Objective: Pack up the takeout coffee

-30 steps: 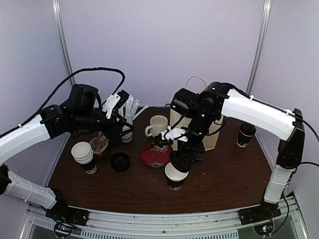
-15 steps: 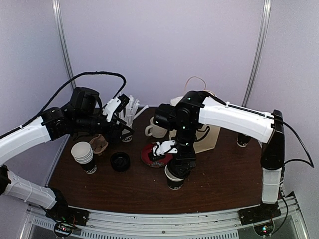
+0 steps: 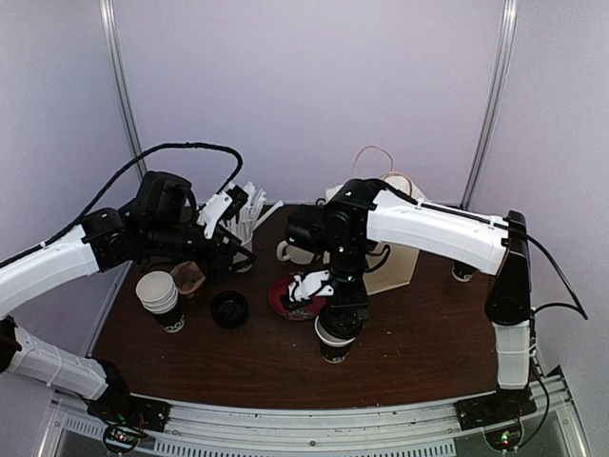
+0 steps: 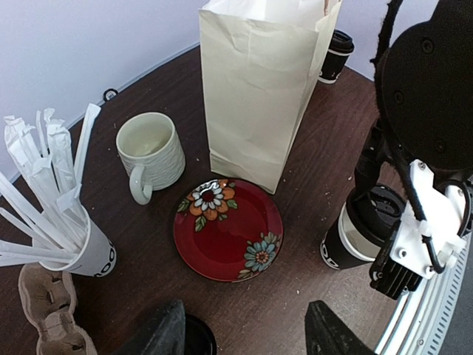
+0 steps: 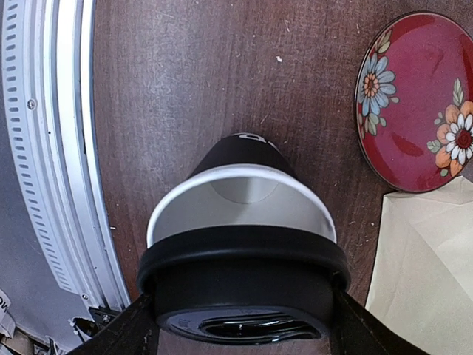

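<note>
Right wrist cam: right gripper [image 5: 242, 325] clamped across the black lid [image 5: 244, 275], covering the near rim of the open black paper cup [image 5: 240, 151], upright directly below by the table [image 5: 185, 74] front edge. Probably straight down to seat it; left gripper [image 4: 251, 333] apart, empty, well off.

Two black takeout cups (near cup [image 4: 336, 251], far cup [image 4: 334, 63]), three black lids (near lid [image 5: 244, 277], far lid [image 4: 341, 38], loose lid [image 3: 229, 309]), and one each of paper bag [image 4: 255, 89], cream mug [image 4: 155, 151], red flowered plate [image 4: 222, 237], straw-filled cup [image 4: 92, 255], cardboard carrier [image 4: 48, 307] and stack of spare cups [image 3: 162, 303].
</note>
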Controlling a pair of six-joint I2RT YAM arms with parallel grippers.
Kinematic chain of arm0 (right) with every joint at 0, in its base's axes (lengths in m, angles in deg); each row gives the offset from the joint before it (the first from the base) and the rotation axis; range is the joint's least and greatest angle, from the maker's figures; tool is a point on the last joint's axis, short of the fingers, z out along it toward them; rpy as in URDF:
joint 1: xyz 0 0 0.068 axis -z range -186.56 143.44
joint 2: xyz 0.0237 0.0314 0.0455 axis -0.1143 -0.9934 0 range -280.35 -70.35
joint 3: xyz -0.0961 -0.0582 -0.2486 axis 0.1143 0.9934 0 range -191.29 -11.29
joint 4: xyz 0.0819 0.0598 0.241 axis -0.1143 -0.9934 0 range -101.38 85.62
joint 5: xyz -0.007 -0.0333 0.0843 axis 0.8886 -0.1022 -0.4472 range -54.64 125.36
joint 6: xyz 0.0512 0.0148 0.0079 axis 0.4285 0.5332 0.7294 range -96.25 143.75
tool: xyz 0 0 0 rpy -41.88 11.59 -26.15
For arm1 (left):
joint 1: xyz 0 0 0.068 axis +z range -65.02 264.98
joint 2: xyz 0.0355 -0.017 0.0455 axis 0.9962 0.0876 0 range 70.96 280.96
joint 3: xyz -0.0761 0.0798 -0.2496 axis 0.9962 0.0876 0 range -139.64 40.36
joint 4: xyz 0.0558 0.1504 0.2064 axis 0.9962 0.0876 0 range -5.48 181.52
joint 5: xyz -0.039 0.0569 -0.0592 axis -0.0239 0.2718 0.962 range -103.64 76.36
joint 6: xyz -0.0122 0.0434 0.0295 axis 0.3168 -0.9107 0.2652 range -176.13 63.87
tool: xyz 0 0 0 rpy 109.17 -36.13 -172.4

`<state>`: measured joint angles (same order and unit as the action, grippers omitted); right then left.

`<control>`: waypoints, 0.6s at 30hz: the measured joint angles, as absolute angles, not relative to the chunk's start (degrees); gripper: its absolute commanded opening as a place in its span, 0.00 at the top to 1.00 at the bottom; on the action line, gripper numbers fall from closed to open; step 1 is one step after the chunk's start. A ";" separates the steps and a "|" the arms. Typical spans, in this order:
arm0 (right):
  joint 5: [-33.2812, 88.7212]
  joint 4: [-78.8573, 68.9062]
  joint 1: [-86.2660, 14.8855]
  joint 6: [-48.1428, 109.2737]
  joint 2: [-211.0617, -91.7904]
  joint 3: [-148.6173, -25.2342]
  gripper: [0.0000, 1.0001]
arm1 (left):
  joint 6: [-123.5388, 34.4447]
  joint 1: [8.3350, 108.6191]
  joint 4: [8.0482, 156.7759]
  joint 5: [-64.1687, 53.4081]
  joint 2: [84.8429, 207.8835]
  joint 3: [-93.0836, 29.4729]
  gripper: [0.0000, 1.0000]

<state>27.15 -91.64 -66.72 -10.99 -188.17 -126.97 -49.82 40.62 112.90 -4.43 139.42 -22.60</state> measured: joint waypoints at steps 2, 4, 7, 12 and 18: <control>27.42 -91.60 -66.77 -10.99 -188.58 -127.30 0.20 | -49.82 40.62 112.88 -4.43 139.40 -22.44 0.43; 27.66 -91.64 -66.94 -10.99 -188.84 -127.36 0.19 | -49.82 40.62 112.85 -4.43 139.38 -22.18 0.43; 27.74 -91.64 -67.36 -10.99 -189.19 -127.41 0.19 | -49.82 40.62 112.88 -4.45 139.36 -21.70 0.43; 27.70 -91.69 -67.88 -10.88 -189.52 -127.41 0.11 | -49.84 40.62 112.85 -4.45 139.36 -21.50 0.43; 27.72 -91.82 -68.21 -10.75 -189.85 -127.43 0.07 | -49.84 40.62 112.85 -4.49 139.36 -21.11 0.42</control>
